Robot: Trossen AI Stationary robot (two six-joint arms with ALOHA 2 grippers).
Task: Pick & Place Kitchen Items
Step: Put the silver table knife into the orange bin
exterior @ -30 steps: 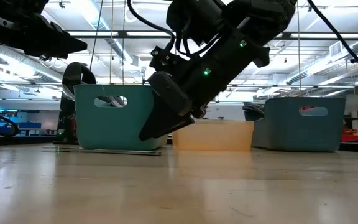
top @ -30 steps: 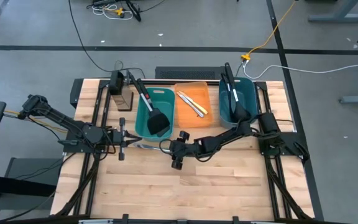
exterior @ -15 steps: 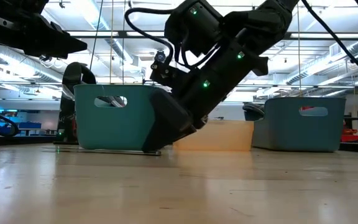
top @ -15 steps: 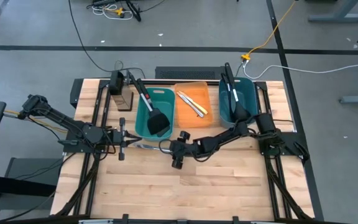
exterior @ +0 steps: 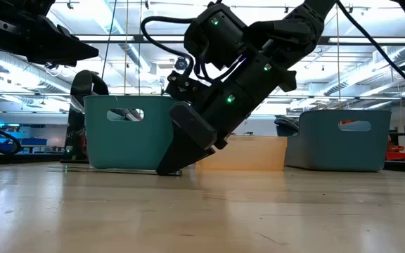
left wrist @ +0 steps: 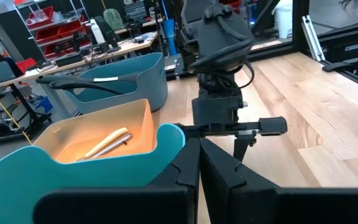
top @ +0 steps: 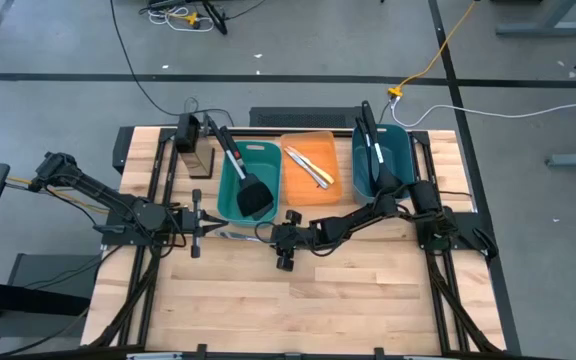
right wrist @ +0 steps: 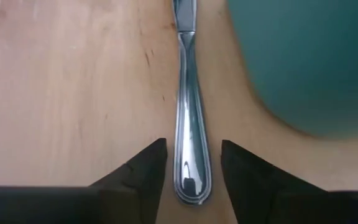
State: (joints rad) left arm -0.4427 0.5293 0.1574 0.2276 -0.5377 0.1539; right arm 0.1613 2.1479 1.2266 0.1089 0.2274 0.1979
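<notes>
A silver knife (right wrist: pixel 190 124) lies flat on the wooden table just in front of the left teal bin (top: pixel 250 180); it shows faintly in the high view (top: pixel 238 234). My right gripper (right wrist: pixel 192 147) is open and low over the table (exterior: pixel 169 167). Its two fingers stand on either side of the knife's handle end without touching it. My left gripper (left wrist: pixel 199 163) is shut and empty at the table's left (top: pixel 196 222). Black spatulas lie in the left teal bin, silver knives (top: pixel 310 166) in the orange bin, and black ladles (top: pixel 376 150) in the right teal bin.
The orange bin (top: pixel 330 185) stands between the two teal bins along the far side. The right teal bin (top: pixel 404 150) is at the far right. A dark box (top: pixel 194 150) stands at the far left. Bare wood (top: pixel 298 310) fills the near half of the table.
My right gripper has gone down to the table top and a little toward the table's left edge, close to the left teal bin's near wall.
</notes>
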